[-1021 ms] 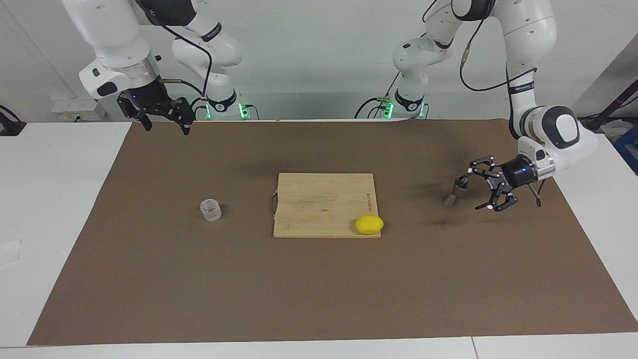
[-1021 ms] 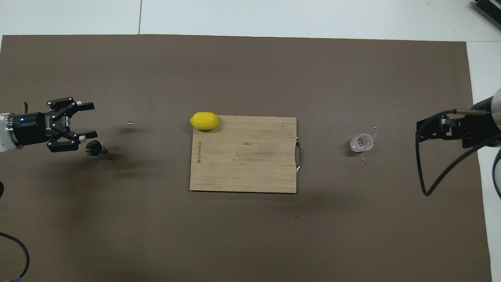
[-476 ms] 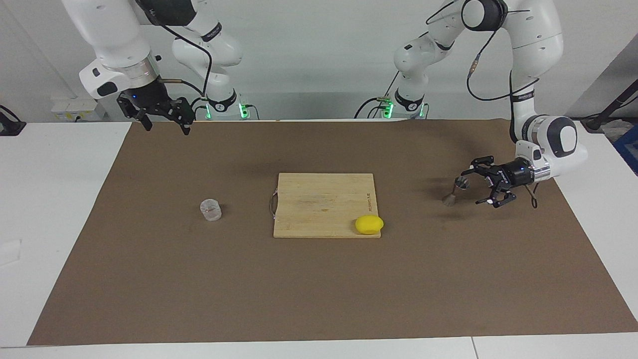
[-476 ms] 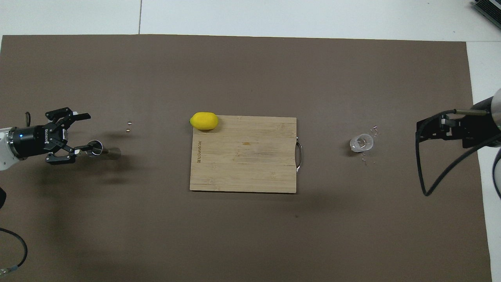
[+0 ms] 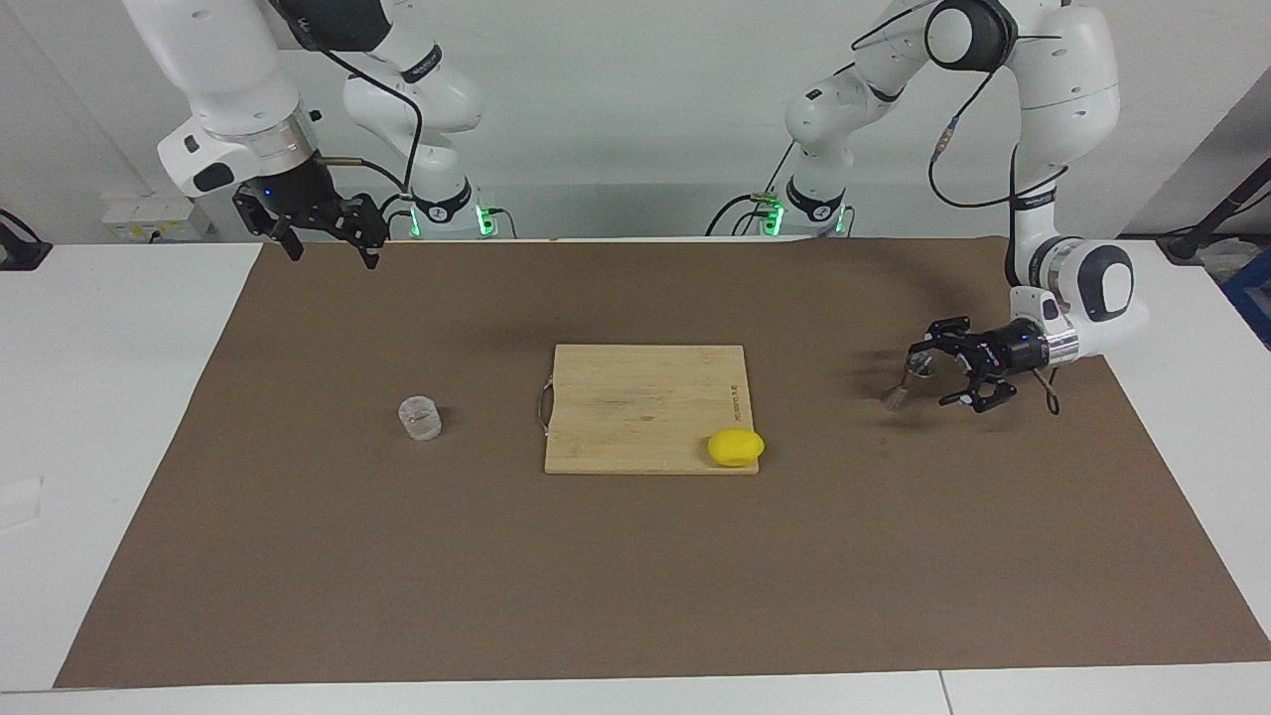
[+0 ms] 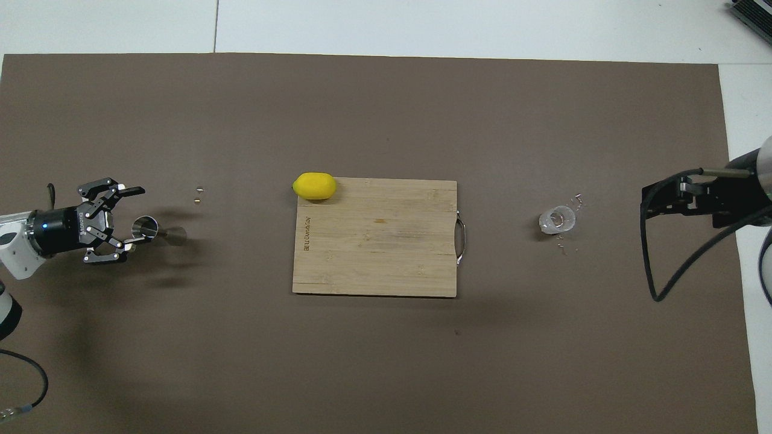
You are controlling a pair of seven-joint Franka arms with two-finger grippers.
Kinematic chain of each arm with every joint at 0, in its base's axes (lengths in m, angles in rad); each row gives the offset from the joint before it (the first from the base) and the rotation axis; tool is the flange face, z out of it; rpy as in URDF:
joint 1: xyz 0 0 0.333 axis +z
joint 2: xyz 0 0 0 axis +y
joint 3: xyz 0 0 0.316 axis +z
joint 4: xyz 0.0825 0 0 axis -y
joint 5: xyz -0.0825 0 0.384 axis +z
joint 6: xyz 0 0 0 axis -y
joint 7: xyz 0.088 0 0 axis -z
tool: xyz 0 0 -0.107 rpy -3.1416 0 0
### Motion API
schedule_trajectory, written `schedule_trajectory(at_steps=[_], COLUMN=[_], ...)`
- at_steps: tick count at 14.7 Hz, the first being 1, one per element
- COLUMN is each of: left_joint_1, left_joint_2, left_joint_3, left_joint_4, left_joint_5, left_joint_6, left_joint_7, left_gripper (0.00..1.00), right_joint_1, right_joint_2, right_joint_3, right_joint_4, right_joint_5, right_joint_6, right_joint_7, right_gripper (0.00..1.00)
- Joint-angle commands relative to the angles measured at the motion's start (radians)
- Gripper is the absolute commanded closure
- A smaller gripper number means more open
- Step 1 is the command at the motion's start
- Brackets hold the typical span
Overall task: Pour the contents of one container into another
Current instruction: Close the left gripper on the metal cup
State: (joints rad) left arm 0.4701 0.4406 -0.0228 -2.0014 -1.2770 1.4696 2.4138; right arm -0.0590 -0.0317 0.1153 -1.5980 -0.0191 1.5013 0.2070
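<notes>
**Left gripper level with the jigger**

While the brown-matted counter (image 5: 298, 556) carries a rectangular wooden cutting board (image 5: 635, 397), the left gripper (image 5: 938, 375) hangs beside the small silver hourglass-shaped metal jigger (image 5: 906, 382), fingers spread wide. The right gripper (image 5: 328, 241) waits, fingers apart. The short clear glass tumbler (image 5: 420, 417) stands toward the right arm's end.

One glass tumbler (image 5: 420, 417) at nine o'clock of the board. One metal jigger (image 5: 906, 381) out at three o'clock. One lemon (image 5: 736, 447), one wooden cutting board (image 5: 635, 402), one brown mat (image 5: 635, 576). Two grippers counted: left gripper (image 5: 943, 375) at three o'clock, right gripper (image 5: 328, 238) up at ten o'clock. Seven in all.
</notes>
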Motion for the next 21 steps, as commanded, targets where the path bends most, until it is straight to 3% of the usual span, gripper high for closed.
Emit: schedule_trajectory(at_steps=[1, 8, 14, 21], left_joint_1=[0.012, 0.010, 0.031, 0.015], left_joint_2=[0.007, 0.006, 0.007, 0.003], left_joint_3=[-0.002, -0.003, -0.003, 0.003], left_joint_4=[-0.020, -0.020, 0.038, -0.033], left_joint_5=[-0.009, -0.008, -0.064, -0.021], left_joint_6=[-0.012, -0.006, -0.014, -0.052], left_joint_7=[0.045, 0.051, -0.022, 0.011], left_gripper=[0.00, 0.00, 0.00, 0.00], right_joint_1=[-0.010, -0.010, -0.010, -0.010], right_joint_2=[-0.020, -0.020, -0.020, -0.020], right_joint_3=[0.001, 0.001, 0.001, 0.001], right_joint_4=[-0.022, -0.022, -0.022, -0.022], right_joint_5=[0.022, 0.022, 0.022, 0.022], right_joint_6=[0.013, 0.013, 0.013, 0.013], right_joint_7=[0.003, 0.003, 0.003, 0.003], right_gripper=[0.00, 0.00, 0.00, 0.00])
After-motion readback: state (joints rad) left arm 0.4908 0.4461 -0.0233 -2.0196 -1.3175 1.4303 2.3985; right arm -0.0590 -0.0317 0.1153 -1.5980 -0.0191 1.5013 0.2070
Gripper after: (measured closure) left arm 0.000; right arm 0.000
